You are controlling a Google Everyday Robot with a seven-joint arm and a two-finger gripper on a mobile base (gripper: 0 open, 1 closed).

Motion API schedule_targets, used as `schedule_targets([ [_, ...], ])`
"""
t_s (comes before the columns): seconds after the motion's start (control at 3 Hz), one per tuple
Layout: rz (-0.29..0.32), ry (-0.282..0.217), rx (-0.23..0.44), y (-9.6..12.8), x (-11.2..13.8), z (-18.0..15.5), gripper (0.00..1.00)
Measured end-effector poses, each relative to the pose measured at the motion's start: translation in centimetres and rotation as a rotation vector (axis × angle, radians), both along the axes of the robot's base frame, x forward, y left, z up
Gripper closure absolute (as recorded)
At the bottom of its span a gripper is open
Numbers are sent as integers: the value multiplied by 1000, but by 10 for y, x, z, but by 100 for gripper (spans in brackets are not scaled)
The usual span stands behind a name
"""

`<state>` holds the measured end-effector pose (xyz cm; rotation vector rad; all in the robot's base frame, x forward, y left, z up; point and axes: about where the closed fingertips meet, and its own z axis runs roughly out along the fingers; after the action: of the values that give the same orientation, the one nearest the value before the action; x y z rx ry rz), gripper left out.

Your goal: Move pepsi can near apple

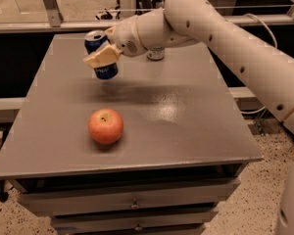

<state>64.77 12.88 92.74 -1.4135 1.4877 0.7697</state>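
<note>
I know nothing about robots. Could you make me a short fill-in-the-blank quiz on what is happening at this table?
1. The tan-fingered gripper, above the far left of the table, is ____ on the small dark blue pepsi can.
2. The grey metal table holds ____ round red-orange apple.
3. The apple lies apart from the pepsi can, whose top is coloured ____.

Missing words: shut; one; silver.

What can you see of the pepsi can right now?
The pepsi can is a small dark blue metal can with a silver top, tilted with its top leaning left. The gripper is shut on its middle, a cream finger crossing its front. It appears lifted just off the table, at the far left, behind the apple.
</note>
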Motion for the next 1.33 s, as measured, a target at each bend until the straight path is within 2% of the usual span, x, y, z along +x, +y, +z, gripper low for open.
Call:
schedule_targets([
  [0.33, -65, 46, 3, -55, -29, -11, 100],
  [0.67, -92, 81, 16, -92, -69, -23, 100],
  [1.0, -98, 84, 44, -114, -105, -23, 100],
  [1.33, -84, 62, 103, -120, -131, -24, 100],
])
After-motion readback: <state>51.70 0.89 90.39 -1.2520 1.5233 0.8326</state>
